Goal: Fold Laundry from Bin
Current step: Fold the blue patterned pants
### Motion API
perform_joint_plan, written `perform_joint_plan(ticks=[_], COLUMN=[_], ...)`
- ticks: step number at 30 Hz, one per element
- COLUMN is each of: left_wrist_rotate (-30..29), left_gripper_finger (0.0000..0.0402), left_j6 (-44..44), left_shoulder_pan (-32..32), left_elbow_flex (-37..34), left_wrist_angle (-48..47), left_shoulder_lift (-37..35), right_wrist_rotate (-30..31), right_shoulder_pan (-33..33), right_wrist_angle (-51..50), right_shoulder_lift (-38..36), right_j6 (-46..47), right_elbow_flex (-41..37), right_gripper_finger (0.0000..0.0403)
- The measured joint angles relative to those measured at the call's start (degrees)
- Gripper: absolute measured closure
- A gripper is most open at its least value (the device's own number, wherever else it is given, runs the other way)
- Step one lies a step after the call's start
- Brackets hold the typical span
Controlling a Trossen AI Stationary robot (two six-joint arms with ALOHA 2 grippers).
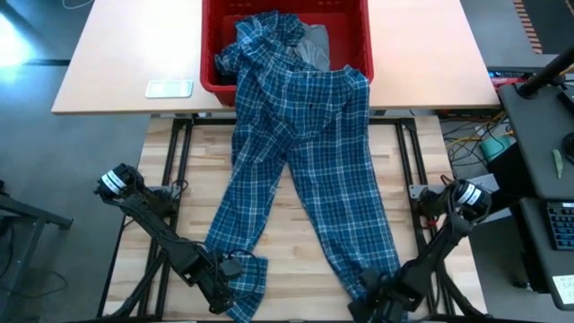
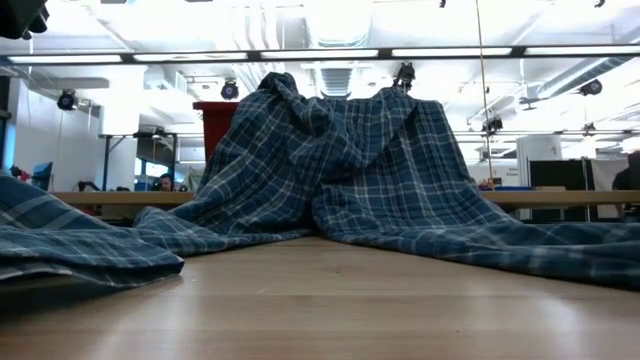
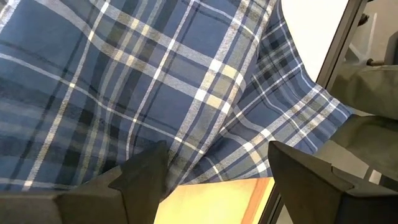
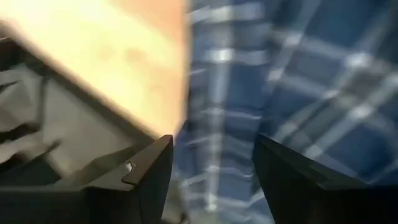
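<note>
A blue-and-white plaid garment with two long legs hangs out of the red bin at the far edge. It runs over the wooden table toward the near edge, and in the low view it rises as a heap. A grey garment lies in the bin. My left gripper stands open at the bunched end of the left leg. My right gripper stands open over the end of the right leg. Nothing is pinched between either pair of fingers.
The bin sits on a tan table beyond the wooden top. A flat white object lies left of the bin. A dark desk with cables and a keyboard stands to the right. Bare wood shows between the legs.
</note>
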Motion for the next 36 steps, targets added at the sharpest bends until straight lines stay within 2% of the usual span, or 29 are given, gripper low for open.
perform_joint_plan(ticks=[4,7,11,17,22,28,32,36], left_wrist_rotate=[0.0,0.0,0.0,0.0,0.3,0.4,0.4,0.4], left_gripper_finger=[0.0141,0.0141,0.0141,0.0141,0.0141,0.0141,0.0141,0.0141], left_j6=[-0.1,-0.1,0.0,-0.3,-1.0,-1.0,-1.0,-1.0], left_shoulder_pan=[0.0,0.0,0.0,0.0,0.0,0.0,0.0,0.0], left_elbow_flex=[0.0,0.0,0.0,0.0,0.0,0.0,0.0,0.0], left_wrist_angle=[0.0,0.2,0.2,0.4,0.4,0.6,0.5,0.5], left_shoulder_lift=[0.0,0.0,0.0,0.0,0.0,0.0,0.0,0.0], right_wrist_rotate=[0.3,3.1,3.8,-1.2,-4.4,-9.4,-9.7,-9.7], right_shoulder_pan=[-1.3,-2.6,-5.6,-10.9,-13.6,-14.4,-14.3,-14.4], right_wrist_angle=[0.1,1.3,3.3,6.5,14.9,9.9,9.8,16.5], right_shoulder_lift=[0.5,0.2,2.4,9.3,15.1,20.0,20.7,21.9], right_j6=[-3.1,-8.2,-14.4,-18.7,-26.1,-33.0,-34.9,-40.5], right_elbow_flex=[1.6,4.8,6.4,8.9,16.3,26.5,26.9,26.9], right_gripper_finger=[0.0197,0.0197,0.0197,0.0197,0.0197,0.0197,0.0197,0.0197])
